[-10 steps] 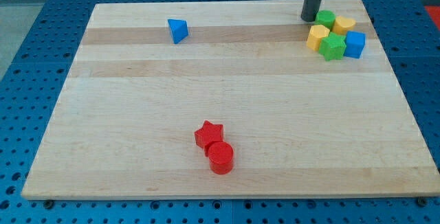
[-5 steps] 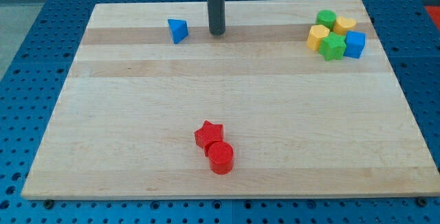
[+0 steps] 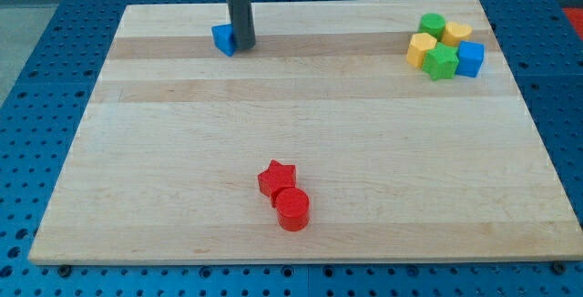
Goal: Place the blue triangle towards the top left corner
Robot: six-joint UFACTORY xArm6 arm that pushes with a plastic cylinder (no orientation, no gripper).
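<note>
tip against the blue triangle, upper left

nearest, toward the view's bottom, a red cylinder [image 3: 293,210] touches a red star [image 3: 276,179] on the wooden tabletop [image 3: 301,133]. farther back, at the view's top right, sits a cluster: green star [image 3: 443,61], blue cube [image 3: 470,58], yellow hexagon [image 3: 421,48], green block [image 3: 431,25], yellow block [image 3: 456,33]. at the top left, my tip [image 3: 242,46] touches the right side of the blue triangle [image 3: 222,38]. there are no fingers, only the rod.

My tip [image 3: 242,46] against blue triangle's [image 3: 222,39] right.
</note>
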